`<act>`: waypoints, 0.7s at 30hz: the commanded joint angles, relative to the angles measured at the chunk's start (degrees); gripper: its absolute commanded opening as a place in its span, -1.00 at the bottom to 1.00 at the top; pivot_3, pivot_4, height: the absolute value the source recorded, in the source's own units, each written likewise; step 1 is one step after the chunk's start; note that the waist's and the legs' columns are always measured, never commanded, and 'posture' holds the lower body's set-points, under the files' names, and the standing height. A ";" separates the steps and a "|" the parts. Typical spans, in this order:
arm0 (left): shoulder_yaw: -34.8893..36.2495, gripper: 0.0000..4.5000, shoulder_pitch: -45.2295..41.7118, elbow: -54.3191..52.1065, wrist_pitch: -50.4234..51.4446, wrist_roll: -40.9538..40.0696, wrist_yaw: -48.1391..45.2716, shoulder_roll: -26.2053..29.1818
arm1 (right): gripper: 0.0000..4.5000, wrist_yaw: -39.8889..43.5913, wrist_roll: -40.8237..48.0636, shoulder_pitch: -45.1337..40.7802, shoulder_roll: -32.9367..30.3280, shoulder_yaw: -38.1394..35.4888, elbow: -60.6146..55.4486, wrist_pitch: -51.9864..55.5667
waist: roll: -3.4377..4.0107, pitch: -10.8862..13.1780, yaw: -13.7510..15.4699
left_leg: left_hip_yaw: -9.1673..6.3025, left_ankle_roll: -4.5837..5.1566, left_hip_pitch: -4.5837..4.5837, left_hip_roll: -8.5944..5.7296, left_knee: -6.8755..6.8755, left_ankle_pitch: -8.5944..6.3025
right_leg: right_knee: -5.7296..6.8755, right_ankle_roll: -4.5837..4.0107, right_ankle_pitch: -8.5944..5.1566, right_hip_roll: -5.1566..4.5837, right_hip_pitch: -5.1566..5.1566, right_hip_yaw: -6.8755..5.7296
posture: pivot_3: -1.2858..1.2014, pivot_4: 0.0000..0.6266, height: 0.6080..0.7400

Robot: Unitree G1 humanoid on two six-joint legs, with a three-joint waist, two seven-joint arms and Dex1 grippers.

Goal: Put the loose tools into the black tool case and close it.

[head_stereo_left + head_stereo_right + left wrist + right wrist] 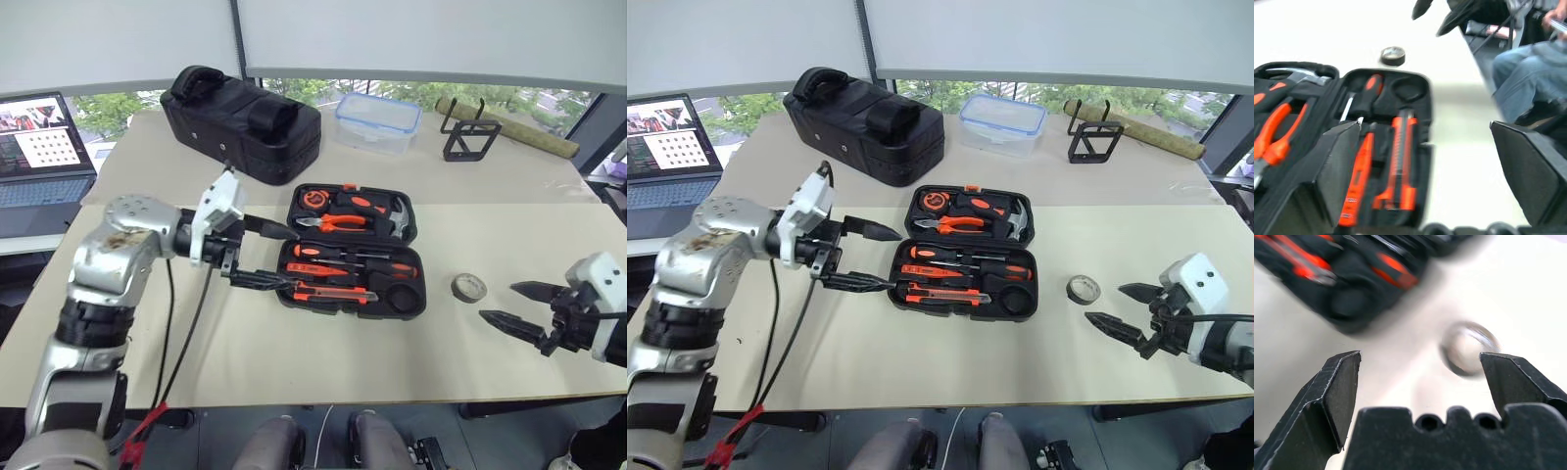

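right gripper (1120, 310) spread wide, empty, near the table's right edge; tape roll (1083, 288) just beside it, apart from the open tool case (965, 259) mid-table; approach square, straddle the roll; left gripper (869, 258) released, empty.

Head stereo pair: high, looking forward-down over beige table (294, 372). Wrist views: low, close. All share open flat black moulded-plastic tool case (411, 299), small tape roll (469, 287).

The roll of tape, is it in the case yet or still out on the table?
Out. The roll of tape lies flat on the table, apart from the open black tool case, whose round recess is empty.
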 commanded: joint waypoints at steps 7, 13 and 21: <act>0.98 0.95 7.62 -12.34 0.71 -2.99 6.49 4.09 | 1.00 0.99 -8.39 -12.66 1.76 13.75 10.20 -5.58 | 0.01 0.00 -0.19 | 0.09 -0.06 0.07 0.01 -0.12 0.02 | -0.02 -0.04 -0.02 -0.01 -0.01 0.02 | 0.03 -0.52 0.72; 0.62 1.00 8.07 -13.06 0.62 -3.46 9.05 4.23 | 0.77 1.18 -14.26 -18.96 4.55 20.68 17.71 -10.16 | 0.01 0.00 -0.09 | 0.08 -0.07 0.08 -0.01 -0.14 0.03 | -0.06 -0.05 -0.02 -0.02 0.00 -0.01 | 0.03 -0.52 0.72; -0.61 1.00 7.22 -11.48 -1.39 -2.49 9.21 4.98 | -0.35 2.01 -16.83 -21.02 5.74 22.18 22.10 -12.09 | 0.01 0.00 -0.15 | 0.08 -0.09 0.10 0.00 -0.15 0.04 | -0.05 -0.05 -0.02 0.00 0.01 -0.02 | 0.03 -0.52 0.72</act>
